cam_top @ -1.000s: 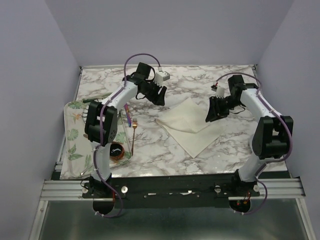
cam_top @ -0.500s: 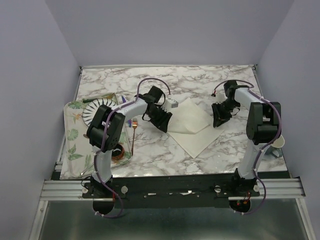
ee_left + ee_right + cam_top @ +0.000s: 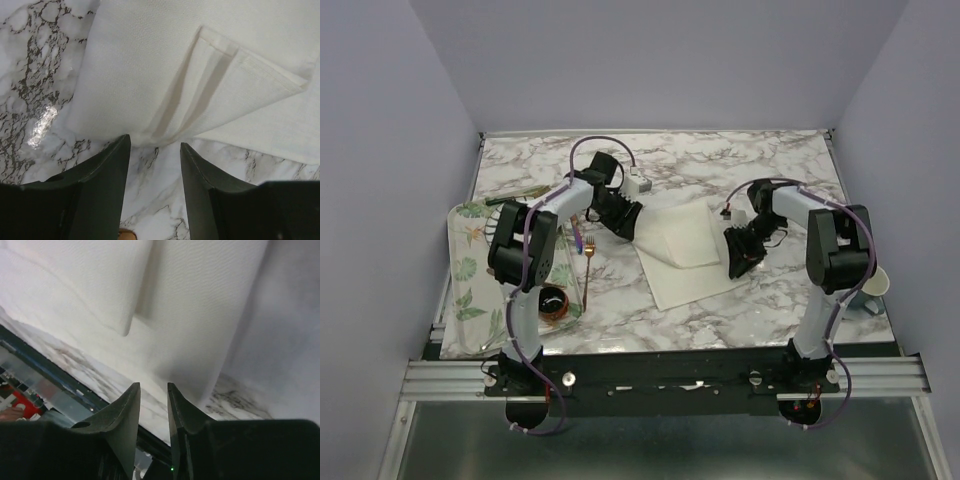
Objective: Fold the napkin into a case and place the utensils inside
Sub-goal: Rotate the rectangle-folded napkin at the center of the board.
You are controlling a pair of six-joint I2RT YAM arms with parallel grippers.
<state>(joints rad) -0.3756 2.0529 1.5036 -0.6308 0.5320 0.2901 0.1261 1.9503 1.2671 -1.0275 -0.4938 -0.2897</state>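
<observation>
The napkin [image 3: 686, 258] lies flat on the marble bench [image 3: 750, 170] between the 2 arms. It is cream cloth, already doubled over, with a hemmed upper layer showing on top. The left gripper [image 3: 154, 142] hangs over bare bench with its jaws apart and nothing between them. The cloth's nearest edge sits just ahead of its fingertips, and the folded layers run away beyond that. The right gripper [image 3: 152, 386] is low at the opposite side of the cloth, its jaws only a little apart. The fabric is just in front of its tips and nothing looks pinched. The copper fork [image 3: 588, 262] lies back toward the base from the left gripper and off to its left, well apart from the cloth.

From where I stand the napkin looks light, limp and thin, so it should sag from wherever it is lifted and hold a crease only loosely. On that glossy stone it may skate rather than lift, and the 2 layers could slip against each other. I would take it at the hemmed edge or a corner, 1 finger slid under and both layers caught together, with the 2 grippers on matching corners of the same edge so the fold carries over evenly
</observation>
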